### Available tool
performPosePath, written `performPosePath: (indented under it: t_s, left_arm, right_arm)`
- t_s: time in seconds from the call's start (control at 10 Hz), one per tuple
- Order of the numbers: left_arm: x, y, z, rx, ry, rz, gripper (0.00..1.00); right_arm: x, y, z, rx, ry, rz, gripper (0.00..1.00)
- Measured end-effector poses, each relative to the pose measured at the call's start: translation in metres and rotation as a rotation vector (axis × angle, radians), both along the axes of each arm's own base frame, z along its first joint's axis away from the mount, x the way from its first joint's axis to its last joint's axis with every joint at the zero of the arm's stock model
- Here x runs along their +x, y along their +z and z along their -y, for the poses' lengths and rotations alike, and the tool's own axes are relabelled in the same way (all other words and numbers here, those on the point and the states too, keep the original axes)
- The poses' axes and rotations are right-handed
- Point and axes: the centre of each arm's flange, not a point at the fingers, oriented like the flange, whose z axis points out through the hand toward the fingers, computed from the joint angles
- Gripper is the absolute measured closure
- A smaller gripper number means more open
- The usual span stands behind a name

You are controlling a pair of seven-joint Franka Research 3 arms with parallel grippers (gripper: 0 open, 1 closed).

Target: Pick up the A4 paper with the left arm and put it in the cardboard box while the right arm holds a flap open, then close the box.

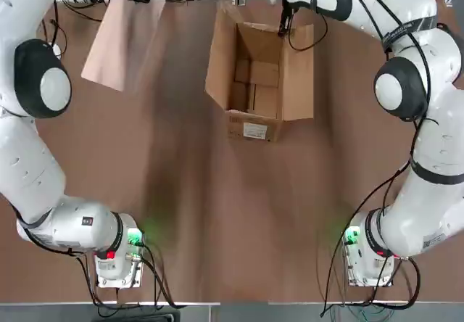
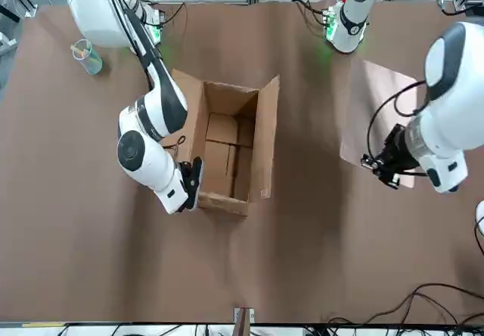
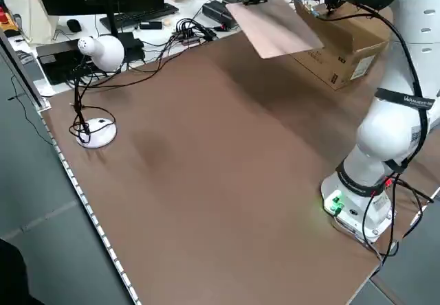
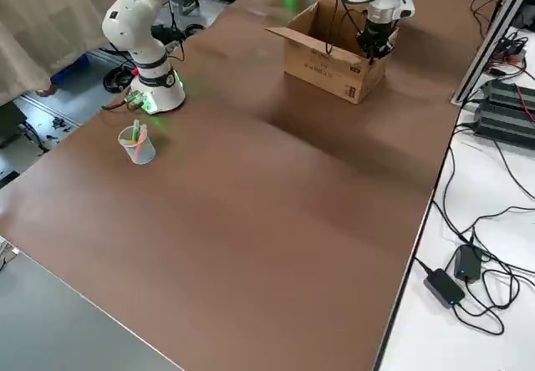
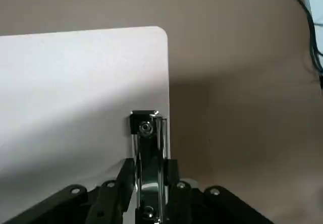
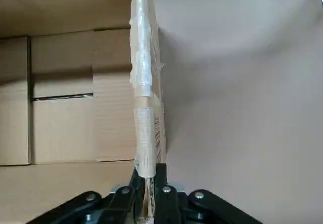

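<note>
Toward the upper left of the top view, the A4 paper (image 1: 125, 40) hangs clear of the table (image 1: 217, 213), tilted, gripped by the left gripper (image 5: 146, 183). In the left wrist view its fingers are clamped on the metal clip (image 5: 147, 128) at the sheet's short end, a sensible hold because the clip gives thin paper a firm handle.

At the upper centre of the same top view sits the cardboard box (image 1: 257, 75), open, its labelled short side facing the arm bases. The right gripper (image 6: 149, 188) is at the box's far end; in the right wrist view its fingers pinch the edge of a flap (image 6: 144, 108), holding it upright so the opening remains free.

Sheet and box are well apart, so the paper is not yet inside, and I judge the carry across comes next.
</note>
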Motion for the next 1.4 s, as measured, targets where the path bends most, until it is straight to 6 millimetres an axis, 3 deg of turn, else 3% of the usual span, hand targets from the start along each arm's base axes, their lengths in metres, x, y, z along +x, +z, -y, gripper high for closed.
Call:
performPosePath:
  t_s: [0.1, 0.2, 0.4, 0.8, 1.0, 1.2, 1.4]
  left_arm:
    - [-0.004, 0.003, 0.016, -0.002, 0.014, 0.003, 0.7]
    - [-0.007, 0.006, 0.032, -0.002, 0.026, 0.007, 0.7]
    - [-0.015, 0.011, 0.058, -0.004, 0.044, 0.014, 0.7]
    - [-0.029, 0.016, 0.1, -0.02, 0.069, 0.011, 0.7]
    - [-0.04, 0.019, 0.126, -0.021, 0.066, 0.014, 0.7]
    - [-0.047, 0.026, 0.148, -0.029, 0.072, 0.026, 0.7]
    - [-0.05, 0.029, 0.171, -0.045, 0.085, 0.046, 0.7]
  right_arm:
    - [0.0, 0.0, 0.001, 0.0, -0.003, 0.0, 0.8]
    - [0.001, 0.001, 0.002, 0.001, -0.008, 0.002, 0.65]
    - [0.004, 0.008, 0.004, 0.007, -0.017, 0.015, 0.54]
    - [0.006, 0.04, 0.012, 0.011, -0.042, 0.025, 0.03]
    - [0.006, 0.07, 0.025, -0.002, -0.047, -0.012, 0.0]
    - [0.011, 0.113, 0.047, 0.027, -0.1, -0.01, 0.0]
    - [0.008, 0.161, 0.093, 0.041, -0.258, -0.038, 0.0]
